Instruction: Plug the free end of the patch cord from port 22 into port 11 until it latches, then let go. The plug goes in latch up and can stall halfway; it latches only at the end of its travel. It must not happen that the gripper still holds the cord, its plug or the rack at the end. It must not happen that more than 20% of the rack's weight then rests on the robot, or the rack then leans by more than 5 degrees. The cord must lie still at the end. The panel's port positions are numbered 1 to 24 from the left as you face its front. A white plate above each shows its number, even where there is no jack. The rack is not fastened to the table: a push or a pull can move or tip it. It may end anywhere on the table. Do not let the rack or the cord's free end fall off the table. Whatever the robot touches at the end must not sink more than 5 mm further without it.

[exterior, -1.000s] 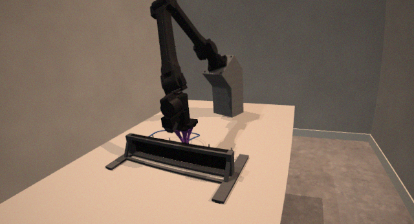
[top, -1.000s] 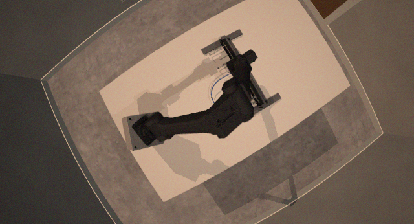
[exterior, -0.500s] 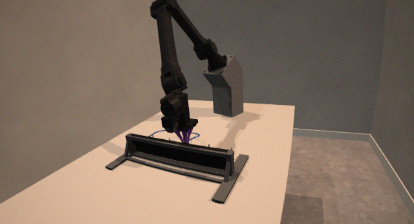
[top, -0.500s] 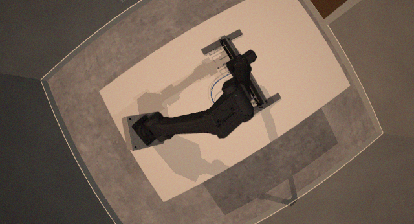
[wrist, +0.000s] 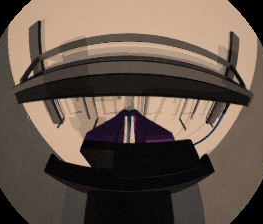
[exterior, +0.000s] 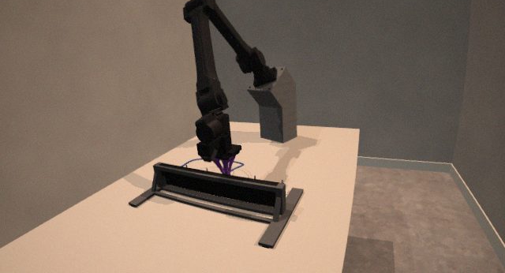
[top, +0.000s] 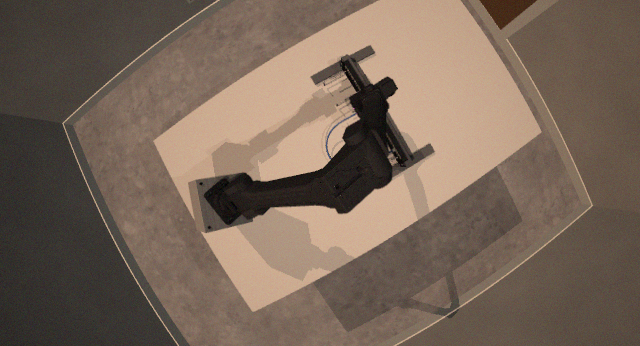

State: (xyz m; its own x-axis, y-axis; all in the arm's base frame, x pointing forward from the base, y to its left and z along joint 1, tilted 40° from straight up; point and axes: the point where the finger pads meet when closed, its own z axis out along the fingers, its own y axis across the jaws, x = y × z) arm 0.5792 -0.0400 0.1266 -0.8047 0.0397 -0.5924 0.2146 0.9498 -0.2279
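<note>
At the panel's front face, near mid-span, the gripper [exterior: 225, 165] points down with its purple fingers [exterior: 222, 165] clenched on the plug [wrist: 127, 127], which shows in the wrist view as a thin pale piece between the purple pads. Plug tip sits at or against the jack row; whether it is seated in a port is not resolvable, as the number plates are too blurred to read. The cord [top: 329, 138], blue, arcs away from the gripper over the table [exterior: 189, 241] and back toward the rack [exterior: 221, 190]. Rack stands upright on both feet, well inside the table edges. The arm [top: 300, 186] reaches across from its base plate [top: 199, 206].
</note>
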